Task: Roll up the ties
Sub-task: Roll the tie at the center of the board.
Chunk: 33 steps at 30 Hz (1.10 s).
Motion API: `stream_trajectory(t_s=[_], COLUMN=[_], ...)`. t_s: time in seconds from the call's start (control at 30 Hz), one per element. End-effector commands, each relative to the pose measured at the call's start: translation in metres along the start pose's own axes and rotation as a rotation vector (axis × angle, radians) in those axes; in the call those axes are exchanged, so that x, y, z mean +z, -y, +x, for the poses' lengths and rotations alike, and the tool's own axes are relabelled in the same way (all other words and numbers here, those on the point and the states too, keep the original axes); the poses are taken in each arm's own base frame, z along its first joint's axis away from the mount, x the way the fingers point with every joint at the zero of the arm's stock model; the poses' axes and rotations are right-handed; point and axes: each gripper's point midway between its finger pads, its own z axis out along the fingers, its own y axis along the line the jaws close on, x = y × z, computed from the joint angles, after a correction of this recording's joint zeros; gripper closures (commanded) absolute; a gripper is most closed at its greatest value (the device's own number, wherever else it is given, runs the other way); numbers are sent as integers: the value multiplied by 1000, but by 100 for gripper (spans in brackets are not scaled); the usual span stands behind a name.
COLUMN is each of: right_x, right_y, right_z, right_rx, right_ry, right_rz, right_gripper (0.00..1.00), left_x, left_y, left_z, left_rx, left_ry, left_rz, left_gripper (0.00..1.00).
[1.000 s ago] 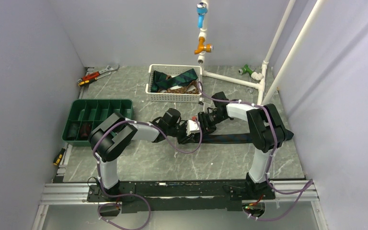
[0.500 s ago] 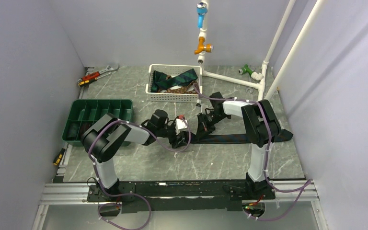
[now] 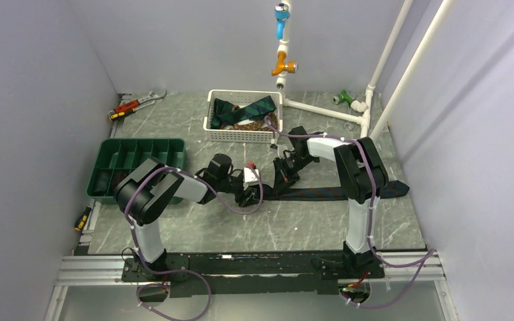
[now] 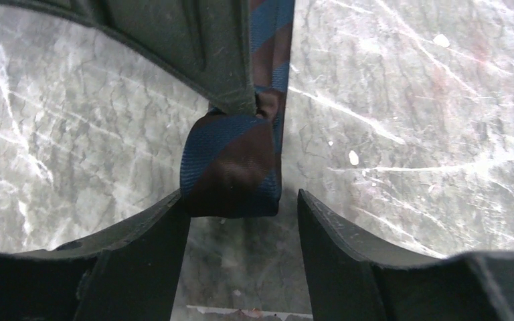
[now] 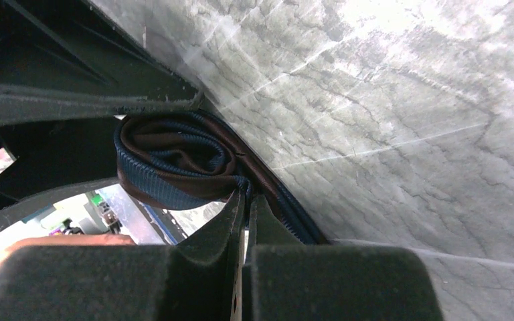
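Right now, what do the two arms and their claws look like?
The left arm and right arm are white links with bulky black joints, purple cables tied along them. The left claw and right claw each have two dark matte fingers.

Two white-and-black robot arms. One navy-and-brown striped necktie on the grey marbled worktop. One white plastic basket with at least two ties: one green-and-navy tie, one brown patterned tie. One green divided tray. Three pipe valves: blue valve, orange valve, green valve. One silver wrench, one yellow-handled screwdriver.
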Motion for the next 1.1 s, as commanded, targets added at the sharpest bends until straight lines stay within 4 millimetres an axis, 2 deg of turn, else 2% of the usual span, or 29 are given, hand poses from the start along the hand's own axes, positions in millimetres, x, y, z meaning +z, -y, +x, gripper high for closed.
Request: stream_trajectory(t_s=[0.0,0.23,0.37,0.53,0.73,0.83,0.97,1.07], right_x=[12,13,14,16,18,18,18,18], right_y=[77,78,77,77,72,70,68,67], right_z=[19,19,19,16,13,13,15,17], right_rx=[-64,-67,-66,-70,-75,-82,-85,-92], right_ry=[-96,-101,-97,-96,-88,-87,-92,-99], right_rz=[312,312,306,298,284,277,272,267], right_gripper=[100,100,100,100,100,100,100,100], left_x=[8,20,35,45,53,50,43,40], left_y=[8,3,3,2,2,1,7,11], left_z=[-28,-57,-58,-39,-3,22,46,48], left_rx=[80,84,83,73,68,39,0,-23], left_ry=[90,146,136,95,-16,-96,-160,-141], left_rz=[92,53,60,56,24,-21,-41,-30], left_gripper=[39,51,54,57,54,51,53,54])
